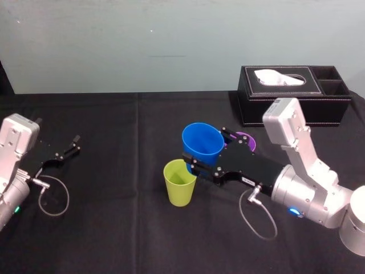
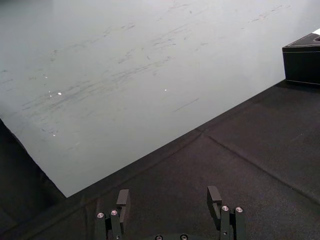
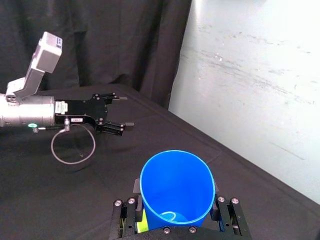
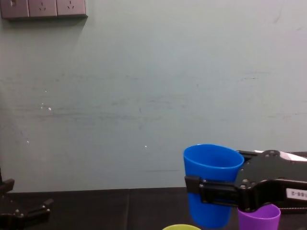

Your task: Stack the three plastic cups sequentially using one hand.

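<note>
My right gripper (image 1: pixel 204 155) is shut on the blue cup (image 1: pixel 202 142), one finger on each side of it, and holds it upright above the table. The same cup fills the jaws in the right wrist view (image 3: pixel 175 186) and hangs in the chest view (image 4: pixel 211 184). A yellow-green cup (image 1: pixel 180 182) stands on the black cloth just in front of and below the blue one; its rim shows in the chest view (image 4: pixel 181 227). The purple cup (image 1: pixel 247 138) stands behind the right gripper, mostly hidden, and is plainer in the chest view (image 4: pixel 259 218). My left gripper (image 1: pixel 67 149) rests open at the far left.
A black tissue box (image 1: pixel 293 94) stands at the back right near the wall, and its corner shows in the left wrist view (image 2: pixel 302 62). The left gripper (image 2: pixel 167 200) has nothing between its fingers. A black cloth (image 1: pixel 114 228) covers the table.
</note>
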{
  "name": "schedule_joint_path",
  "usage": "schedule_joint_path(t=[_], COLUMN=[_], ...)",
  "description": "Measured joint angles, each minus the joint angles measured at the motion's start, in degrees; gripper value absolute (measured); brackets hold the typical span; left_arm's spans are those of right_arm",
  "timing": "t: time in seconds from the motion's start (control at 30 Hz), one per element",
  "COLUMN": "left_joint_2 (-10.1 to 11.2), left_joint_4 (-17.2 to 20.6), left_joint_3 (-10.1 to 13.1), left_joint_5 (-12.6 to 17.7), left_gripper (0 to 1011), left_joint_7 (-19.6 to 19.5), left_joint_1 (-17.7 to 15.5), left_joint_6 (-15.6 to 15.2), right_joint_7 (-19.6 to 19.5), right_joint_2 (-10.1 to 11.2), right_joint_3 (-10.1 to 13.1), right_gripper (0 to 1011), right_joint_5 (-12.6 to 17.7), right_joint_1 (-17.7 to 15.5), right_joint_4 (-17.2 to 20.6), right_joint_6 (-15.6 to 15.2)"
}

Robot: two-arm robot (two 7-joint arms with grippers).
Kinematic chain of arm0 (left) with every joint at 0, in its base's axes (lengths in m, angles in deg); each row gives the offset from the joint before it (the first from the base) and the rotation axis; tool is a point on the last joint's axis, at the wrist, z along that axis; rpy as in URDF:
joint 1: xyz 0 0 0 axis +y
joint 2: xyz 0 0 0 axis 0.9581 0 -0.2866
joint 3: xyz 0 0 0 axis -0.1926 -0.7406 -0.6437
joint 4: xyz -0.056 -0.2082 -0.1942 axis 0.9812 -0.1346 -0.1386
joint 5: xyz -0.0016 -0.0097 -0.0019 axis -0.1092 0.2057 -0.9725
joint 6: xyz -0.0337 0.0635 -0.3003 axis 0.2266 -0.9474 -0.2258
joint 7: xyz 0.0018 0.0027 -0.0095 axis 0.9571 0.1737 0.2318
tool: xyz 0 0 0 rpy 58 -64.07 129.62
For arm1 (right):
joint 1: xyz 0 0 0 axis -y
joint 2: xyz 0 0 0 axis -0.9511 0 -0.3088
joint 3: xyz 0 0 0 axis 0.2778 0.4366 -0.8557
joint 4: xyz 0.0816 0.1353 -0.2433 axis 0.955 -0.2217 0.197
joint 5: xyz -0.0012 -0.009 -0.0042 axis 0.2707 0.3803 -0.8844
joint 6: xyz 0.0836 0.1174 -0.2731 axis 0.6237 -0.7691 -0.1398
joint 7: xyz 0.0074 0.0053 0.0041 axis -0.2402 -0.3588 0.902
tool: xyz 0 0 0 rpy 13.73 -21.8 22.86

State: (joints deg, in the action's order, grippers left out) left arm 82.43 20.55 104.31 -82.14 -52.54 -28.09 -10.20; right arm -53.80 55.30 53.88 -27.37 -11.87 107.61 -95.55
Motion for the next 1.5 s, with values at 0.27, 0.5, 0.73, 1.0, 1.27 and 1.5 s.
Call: schedule_joint_path(t=[0.27,0.5,0.73,1.0,1.27,1.5], left_joint_2=[0.0,0.0,0.0,0.0,0.0,0.0], left_joint_4=[0.0,0.0,0.0,0.0,0.0,0.0], left_joint_3=[0.0,0.0,0.0,0.0,0.0,0.0], left_joint_5=[0.0,0.0,0.0,0.0,0.0,0.0], left_gripper=[1010,1010,1010,1010,1010,1010], left_joint_7=[0.0,0.0,0.0,0.0,0.0,0.0], left_joint_1=[0.0,0.0,0.0,0.0,0.0,0.0], left_joint_6=[0.0,0.0,0.0,0.0,0.0,0.0], right_joint_7=[-0.1,-0.1,0.0,0.0,-0.1,-0.2], right_joint_2=[-1.4,-2.2,-2.8,-3.3,-3.6,-4.2], right_joint_3=[-1.1,-1.9,-2.3,-3.2,-3.6,-4.1], right_gripper=[729,729,728,729,729,728], right_joint_5=[0.0,-0.1,0.4,0.1,-0.3,-1.1], right_joint_1=[1.3,2.0,2.6,3.2,3.4,4.2], right_joint_4=[-1.9,-3.3,-4.3,-5.1,-5.5,-6.6], right_joint_6=[-0.4,-0.6,-0.9,-0.9,-0.7,-0.6])
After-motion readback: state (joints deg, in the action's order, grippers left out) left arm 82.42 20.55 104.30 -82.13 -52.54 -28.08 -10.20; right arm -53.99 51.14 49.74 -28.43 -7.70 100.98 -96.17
